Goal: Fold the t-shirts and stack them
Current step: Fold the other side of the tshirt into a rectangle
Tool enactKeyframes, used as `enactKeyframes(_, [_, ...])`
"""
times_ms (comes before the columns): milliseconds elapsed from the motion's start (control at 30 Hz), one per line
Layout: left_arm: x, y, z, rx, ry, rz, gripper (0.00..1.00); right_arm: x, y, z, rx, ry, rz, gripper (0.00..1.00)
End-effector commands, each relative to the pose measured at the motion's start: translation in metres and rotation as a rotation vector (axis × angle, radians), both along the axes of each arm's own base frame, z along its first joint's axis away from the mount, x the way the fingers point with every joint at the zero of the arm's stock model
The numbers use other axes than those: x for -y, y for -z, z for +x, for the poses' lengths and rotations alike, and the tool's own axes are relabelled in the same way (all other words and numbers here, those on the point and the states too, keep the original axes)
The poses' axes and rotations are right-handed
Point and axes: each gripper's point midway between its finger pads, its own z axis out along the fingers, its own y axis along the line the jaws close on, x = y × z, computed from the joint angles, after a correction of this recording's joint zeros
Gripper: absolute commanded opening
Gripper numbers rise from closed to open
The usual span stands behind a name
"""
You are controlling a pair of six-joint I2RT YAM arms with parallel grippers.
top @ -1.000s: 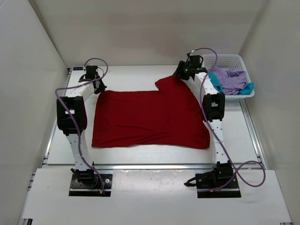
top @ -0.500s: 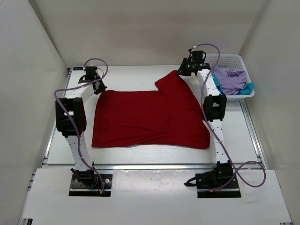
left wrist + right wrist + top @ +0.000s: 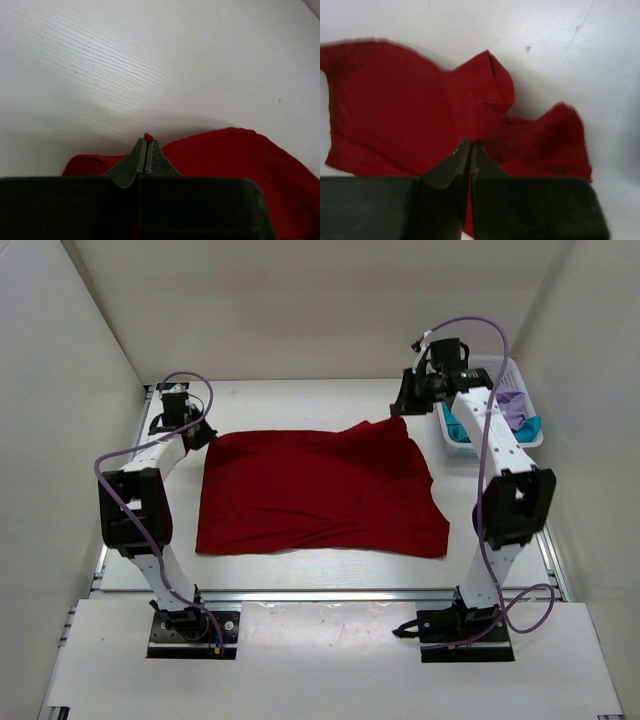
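1. While my left gripper (image 3: pixel 146 149) is pinched tight on the dark red t-shirt (image 3: pixel 320 490) at its far corner away from the basket (image 3: pixel 505 445), my right gripper (image 3: pixel 470 148) is clamped on the raised corner nearest the basket.
2. The rest of that shirt lies spread on the table (image 3: pixel 300 400), left of the basket.
3. The lavender t-shirt (image 3: pixel 512 405) and teal t-shirt (image 3: pixel 455 427) sit inside the basket.

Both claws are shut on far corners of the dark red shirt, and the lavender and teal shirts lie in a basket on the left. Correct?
Wrong side: the top view shows the basket on the right, by the right claw. That claw and the left claw pinch the dark red shirt; the lavender shirt and teal shirt lie in the basket.
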Motion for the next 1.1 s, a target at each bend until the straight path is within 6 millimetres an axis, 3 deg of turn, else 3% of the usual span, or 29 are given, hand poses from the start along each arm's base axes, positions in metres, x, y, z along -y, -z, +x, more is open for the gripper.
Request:
enactKeyframes(0, [0.007,-0.037,0.001,0.102,0.025,-0.051,0.0,0.008,0.013,-0.027,0.028,0.021,-0.028,0.0])
enactKeyframes(167, [-0.008,-0.048,-0.017,0.115,-0.013,-0.042,0.0,0.007,0.061,-0.076,-0.019,0.053,-0.051,0.0])
enactKeyframes(200, [-0.008,-0.038,-0.026,0.091,-0.021,-0.054,0.0,0.005,0.045,-0.078,0.041,0.053,-0.041,0.0])
enactKeyframes(267, [-0.012,-0.033,-0.038,0.088,-0.033,-0.062,0.0,0.009,0.059,-0.099,0.018,0.062,-0.039,0.0])
enactKeyframes(333, [-0.017,-0.023,-0.05,0.066,-0.052,-0.05,0.0,0.015,0.057,-0.112,0.039,0.075,-0.047,0.0])
enactKeyframes(367, [-0.016,-0.027,-0.052,0.078,-0.051,-0.051,0.0,0.02,0.069,-0.118,0.018,0.084,-0.054,0.0])
enactKeyframes(433, [-0.015,-0.026,-0.057,0.073,-0.047,-0.062,0.0,0.026,0.063,-0.128,0.048,0.101,-0.052,0.0])
enactKeyframes(467, [-0.015,-0.024,-0.061,0.065,-0.049,-0.058,0.0,0.027,0.072,-0.135,0.036,0.095,-0.048,0.0])
enactKeyframes(500, [-0.012,-0.03,-0.059,0.078,-0.035,-0.062,0.0,0.031,0.06,-0.136,0.073,0.11,-0.039,0.0])
enactKeyframes(600, [-0.011,-0.05,-0.063,0.124,-0.036,-0.04,0.0,0.049,0.064,-0.15,0.083,0.162,-0.053,0.0])
enactKeyframes(667, [-0.005,-0.05,-0.068,0.126,-0.031,-0.059,0.0,0.054,0.056,-0.16,0.105,0.182,-0.037,0.0])
enactKeyframes(767, [-0.005,-0.051,-0.074,0.144,-0.035,-0.133,0.0,0.059,0.067,-0.181,0.099,0.222,-0.03,0.01])
enactKeyframes(800, [-0.003,-0.052,-0.076,0.148,-0.026,-0.135,0.0,0.061,0.079,-0.19,0.075,0.238,-0.03,0.0])
enactKeyframes(833, [0.0,-0.05,-0.077,0.142,-0.014,-0.117,0.0,0.068,0.081,-0.195,0.072,0.275,-0.026,0.0])
enactKeyframes(1000, [-0.001,-0.012,-0.113,0.069,-0.084,-0.085,0.0,0.085,0.138,-0.234,-0.06,0.381,0.039,0.01])
enactKeyframes(1067, [-0.006,0.0,-0.123,0.059,-0.129,-0.105,0.0,0.081,0.14,-0.238,-0.062,0.388,0.074,0.01])
